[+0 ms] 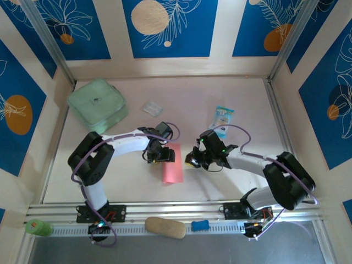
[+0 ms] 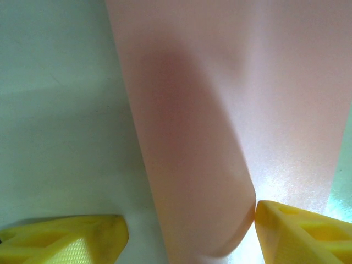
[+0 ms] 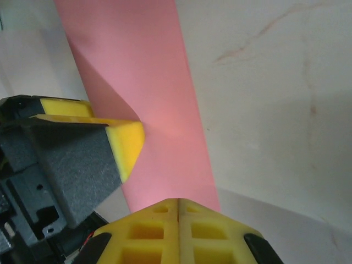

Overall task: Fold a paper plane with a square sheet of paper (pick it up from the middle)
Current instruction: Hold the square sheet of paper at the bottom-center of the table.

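Observation:
The square sheet of paper [image 1: 172,163] lies on the white table as a narrow salmon-pink strip, folded over lengthwise, between the two arms. My left gripper [image 1: 163,156] is at the strip's left edge. It is open, with its yellow fingers either side of the paper's rounded fold [image 2: 192,165]. The right-hand finger [image 2: 297,231] touches the paper's edge. My right gripper [image 1: 191,160] is at the strip's right side, its fingers pressed shut tip to tip [image 3: 179,202] beside the middle of the paper [image 3: 143,82]. Whether they pinch the paper I cannot tell. The left gripper's finger [image 3: 129,140] rests on the paper.
A mint-green pouch [image 1: 98,105] sits at the back left, a small clear wrapper [image 1: 152,107] beyond the paper and a blue-and-white snack packet [image 1: 223,117] at the back right. On the near rail lie a tan block [image 1: 165,227], a small blue piece [image 1: 200,225] and a green item [image 1: 37,227].

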